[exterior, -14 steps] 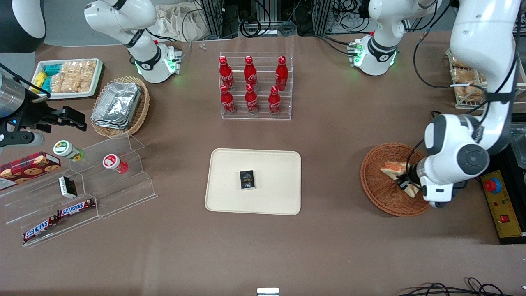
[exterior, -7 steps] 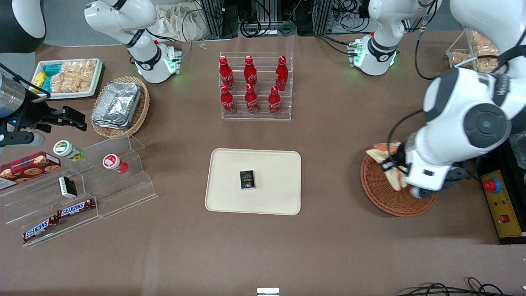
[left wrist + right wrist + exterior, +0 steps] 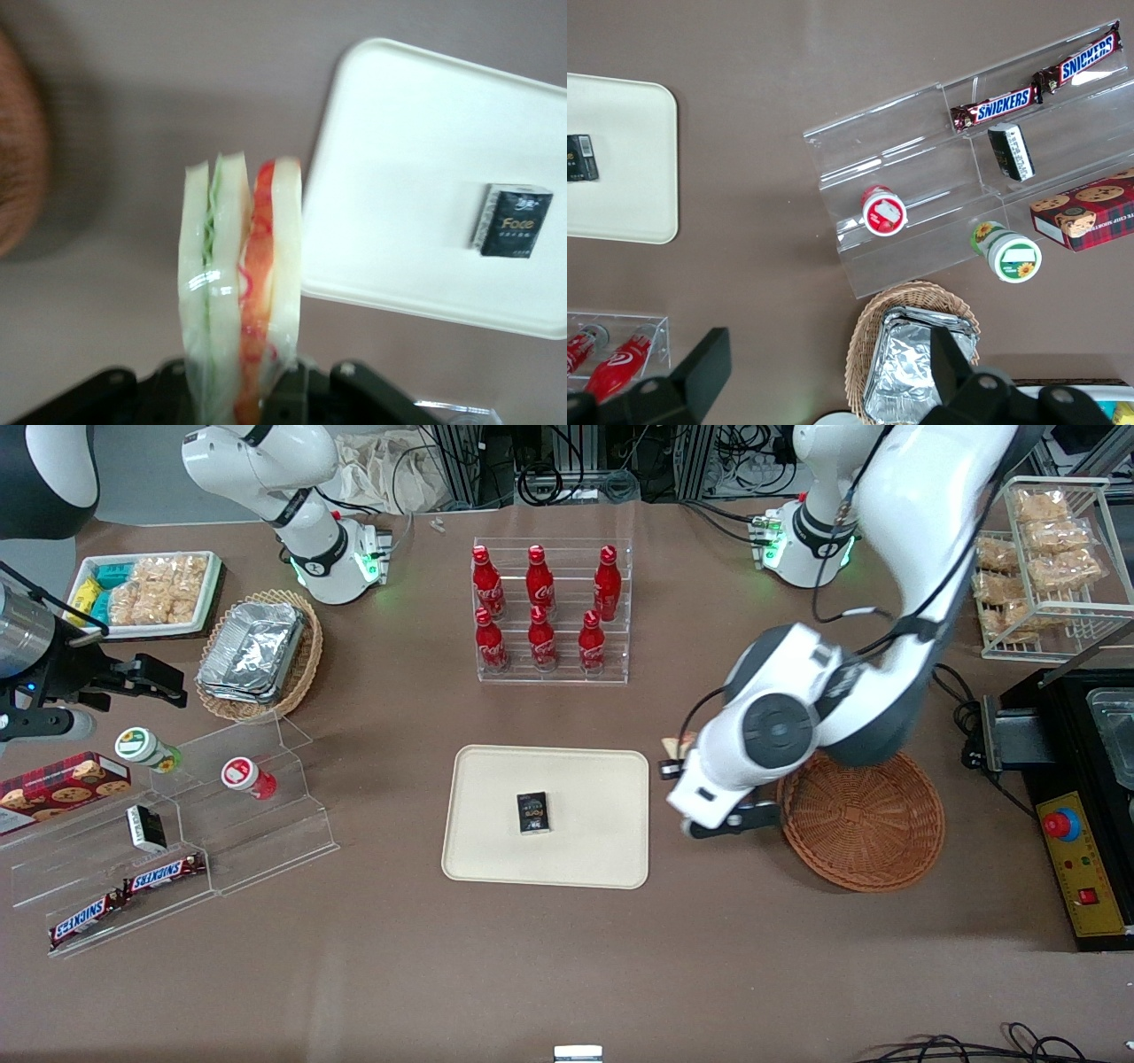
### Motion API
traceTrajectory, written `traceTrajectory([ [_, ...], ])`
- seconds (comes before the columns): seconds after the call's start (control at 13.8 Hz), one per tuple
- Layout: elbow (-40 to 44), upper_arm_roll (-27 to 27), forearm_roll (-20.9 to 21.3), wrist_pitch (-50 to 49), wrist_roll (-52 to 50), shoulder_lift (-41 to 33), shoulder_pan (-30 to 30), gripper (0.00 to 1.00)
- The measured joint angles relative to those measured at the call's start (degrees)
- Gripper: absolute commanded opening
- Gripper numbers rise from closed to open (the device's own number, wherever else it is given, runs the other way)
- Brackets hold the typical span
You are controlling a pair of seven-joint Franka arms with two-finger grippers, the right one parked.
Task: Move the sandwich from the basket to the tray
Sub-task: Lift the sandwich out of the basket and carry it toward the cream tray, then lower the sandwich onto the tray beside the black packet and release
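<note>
Now mid-transfer: hand (image 3: 239, 403) clamped on sandwich (image 3: 239, 301), held upright on edge above bare bench (image 3: 709, 957), between basket (image 3: 864, 819) and tray (image 3: 496, 850). Tray just beside, toward parked arm's end. Small black pack (image 3: 533, 813) on tray centre.

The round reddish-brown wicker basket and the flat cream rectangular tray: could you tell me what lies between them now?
In the front view, the left arm's hand hangs between basket and tray, shut on the wrapped triangular sandwich; otherwise bare brown table.
</note>
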Motion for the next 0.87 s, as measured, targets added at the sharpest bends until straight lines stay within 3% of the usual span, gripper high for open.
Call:
traceTrajectory([
  [0.36, 0.45, 0.19, 7.51, 11.56, -0.46, 11.80, -5.33, 0.04],
  [0.43, 1.07, 0.37, 8.22, 12.39, -0.69, 13.08, -5.71, 0.14],
  [0.58, 3.93, 0.68, 8.51, 13.50, -0.71, 15.44, -5.97, 0.53],
  [0.72, 7.10, 0.74, 8.59, 13.76, -0.70, 17.87, -6.18, 1.00],
  [0.87, 8.64, 0.74, 8.61, 13.90, -0.69, 19.15, -6.33, 1.00],
])
